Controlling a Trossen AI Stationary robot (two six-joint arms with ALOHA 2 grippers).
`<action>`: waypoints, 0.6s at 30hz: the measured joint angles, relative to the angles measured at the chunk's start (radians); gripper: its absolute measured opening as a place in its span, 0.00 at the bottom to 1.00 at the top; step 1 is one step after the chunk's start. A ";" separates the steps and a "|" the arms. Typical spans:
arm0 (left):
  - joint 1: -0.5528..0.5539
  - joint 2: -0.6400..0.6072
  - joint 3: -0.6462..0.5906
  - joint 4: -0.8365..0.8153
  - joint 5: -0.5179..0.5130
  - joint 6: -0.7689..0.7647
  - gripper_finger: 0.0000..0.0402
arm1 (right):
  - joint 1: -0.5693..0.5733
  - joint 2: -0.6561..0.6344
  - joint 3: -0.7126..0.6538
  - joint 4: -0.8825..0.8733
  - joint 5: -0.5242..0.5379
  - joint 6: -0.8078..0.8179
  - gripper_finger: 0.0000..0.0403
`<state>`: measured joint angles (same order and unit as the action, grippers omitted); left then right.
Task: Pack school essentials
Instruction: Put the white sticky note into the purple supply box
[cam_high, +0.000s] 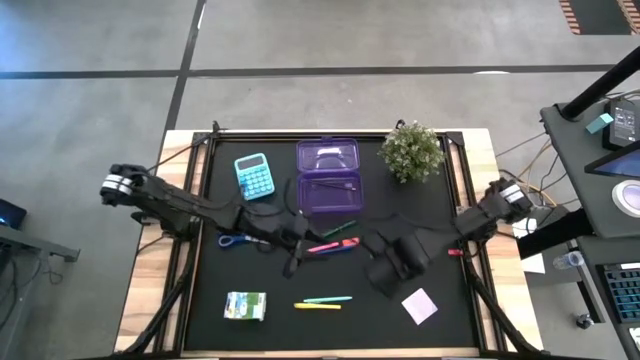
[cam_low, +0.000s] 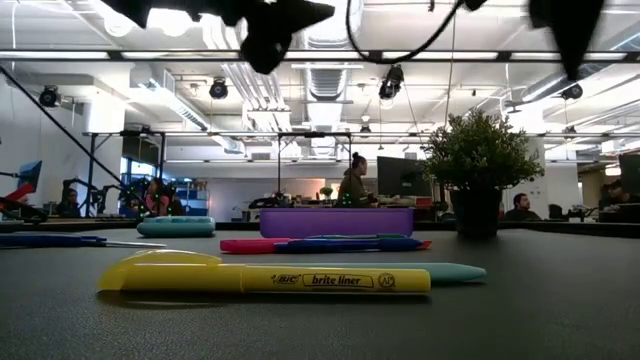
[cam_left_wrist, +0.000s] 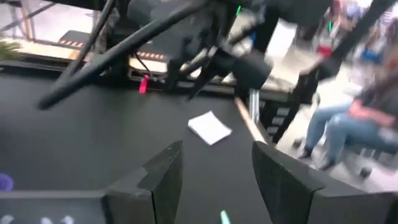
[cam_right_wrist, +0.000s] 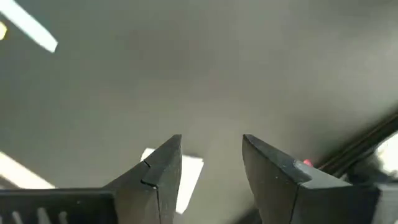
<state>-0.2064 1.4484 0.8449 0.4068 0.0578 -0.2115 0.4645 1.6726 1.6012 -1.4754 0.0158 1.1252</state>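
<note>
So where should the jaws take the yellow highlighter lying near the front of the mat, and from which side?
Probably from straight above, across the middle of the barrel. The yellow highlighter lies flat on the mat, long and slim, so closing across its narrow width suits it. The teal pen lies close alongside, so the finger on that side has little room. The left gripper, open and empty, is nearest.

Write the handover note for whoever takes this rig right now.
Left gripper: open, empty, above the mat near the pink and blue pens.
Right gripper: open, empty, over the mat beside the white pad.
Purple box open, lid behind it; something slim seems to lie inside.
Still out: scissors, packet, yellow and teal markers, calculator, pad, pens.
Packing barely started.
</note>
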 joint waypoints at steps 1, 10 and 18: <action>-0.007 0.025 0.002 0.017 0.000 0.033 0.43 | 0.025 0.000 0.000 0.000 -0.009 0.046 0.41; -0.024 0.231 0.060 0.212 0.001 0.169 0.43 | 0.201 -0.001 -0.007 0.037 -0.106 0.498 0.46; -0.043 0.320 0.134 0.212 0.024 0.167 0.43 | 0.315 -0.001 -0.145 0.236 -0.207 0.796 0.46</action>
<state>-0.2497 1.7687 0.9785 0.6193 0.0818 -0.0444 0.7791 1.6714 1.4565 -1.2395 -0.1909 1.9217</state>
